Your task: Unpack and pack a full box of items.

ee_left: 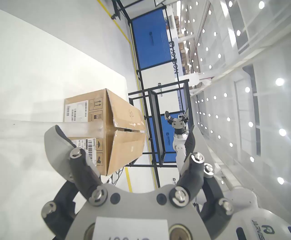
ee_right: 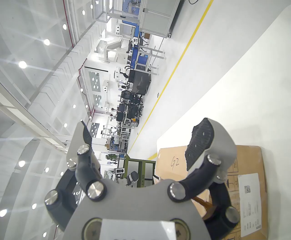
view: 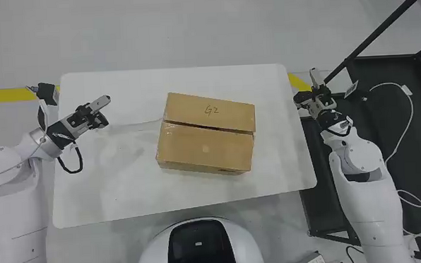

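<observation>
White table (view: 128,177) carries the cardboard box (view: 207,131) at its middle with its flaps down, and the left gripper (view: 100,110) and right gripper (view: 309,88) hang off opposite sides, jaws spread and empty, so unpacking looks not yet begun.

box (view: 207,134) shut — contents hidden | side label (ee_left: 76,111) txt too small | rt-wrist: box cut off

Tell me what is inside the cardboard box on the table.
Its contents are hidden: the cardboard box has both top flaps folded shut. Only the closed top shows, with a handwritten mark on the far flap.
</observation>
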